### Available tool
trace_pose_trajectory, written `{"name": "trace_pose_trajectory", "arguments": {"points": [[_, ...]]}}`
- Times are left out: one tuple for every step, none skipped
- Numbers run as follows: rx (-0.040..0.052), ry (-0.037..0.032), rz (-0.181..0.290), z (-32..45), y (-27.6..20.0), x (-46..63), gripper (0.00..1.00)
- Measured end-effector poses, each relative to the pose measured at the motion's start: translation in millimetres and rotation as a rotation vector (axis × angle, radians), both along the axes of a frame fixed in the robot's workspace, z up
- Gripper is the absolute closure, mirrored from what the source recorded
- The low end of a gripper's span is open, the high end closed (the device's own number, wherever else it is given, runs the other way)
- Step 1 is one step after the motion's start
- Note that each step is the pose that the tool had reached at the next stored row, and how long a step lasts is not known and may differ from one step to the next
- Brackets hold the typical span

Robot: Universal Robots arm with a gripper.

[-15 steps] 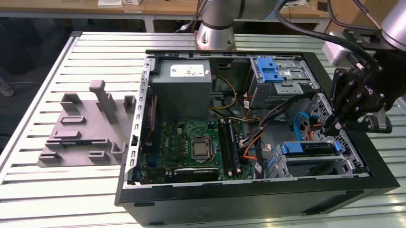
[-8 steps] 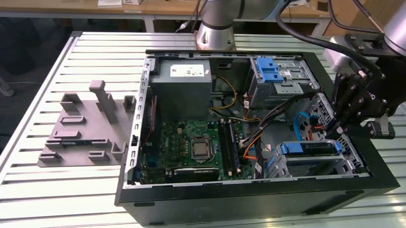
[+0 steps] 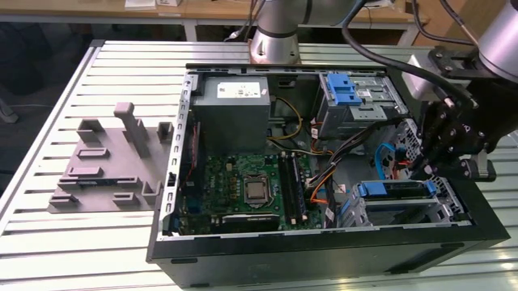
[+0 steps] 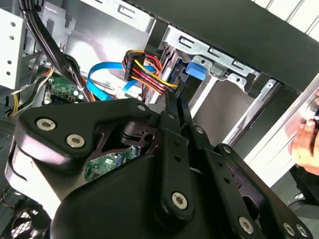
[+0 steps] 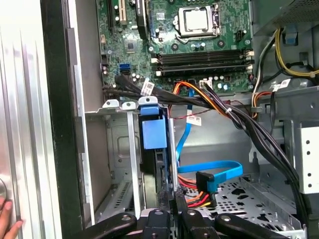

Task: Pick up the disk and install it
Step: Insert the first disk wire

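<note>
The disk, grey with blue carrier rails, sits in the lower drive cage at the front corner of the open computer case, on the exterior view's right. My gripper hangs just above and beside it, fingers drawn together and nearly shut, most likely on something thin. In the first wrist view the disk's blue rail stands in the cage slot just ahead of my gripper. In the second wrist view the fingertips are close beneath the disk's blue tab.
A blue data cable and a bundle of coloured power wires lie beside the cage. Deeper in the case are the motherboard, the power-supply box and a blue-latched upper cage. A person's hand is near the case's outer wall.
</note>
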State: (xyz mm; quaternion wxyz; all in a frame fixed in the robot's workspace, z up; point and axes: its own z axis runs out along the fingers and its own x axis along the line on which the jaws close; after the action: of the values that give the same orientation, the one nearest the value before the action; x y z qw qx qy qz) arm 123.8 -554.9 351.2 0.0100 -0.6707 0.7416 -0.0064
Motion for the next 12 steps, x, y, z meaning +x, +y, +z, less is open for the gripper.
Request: {"name": "trace_pose_trajectory", "arguments": {"points": [[0.0018, -0.0063, 0.001, -0.4, -0.2, -0.4, 0.84], [0.0044, -0.0122, 0.002, -0.7, -0.3, -0.9, 0.84], [0.0076, -0.0181, 0.002, -1.1, -0.4, -1.7, 0.84], [0.0107, -0.0234, 0.003, -1.5, -0.5, -3.2, 0.84], [0.0130, -0.0278, 0.003, -2.1, -0.8, -4.7, 0.84], [0.0149, -0.0312, 0.003, -2.7, -1.2, -6.0, 0.84], [0.0167, -0.0338, 0.003, -3.2, -1.4, -6.8, 0.84], [0.0190, -0.0362, 0.003, -3.8, -1.5, -7.5, 0.84], [0.0215, -0.0388, 0.005, -4.5, -1.5, -8.3, 0.84], [0.0234, -0.0409, 0.009, -5.2, -1.5, -8.8, 0.84], [0.0248, -0.0427, 0.014, -5.8, -1.6, -8.9, 0.84], [0.0261, -0.0443, 0.020, -6.4, -1.5, -8.9, 0.84]]}}
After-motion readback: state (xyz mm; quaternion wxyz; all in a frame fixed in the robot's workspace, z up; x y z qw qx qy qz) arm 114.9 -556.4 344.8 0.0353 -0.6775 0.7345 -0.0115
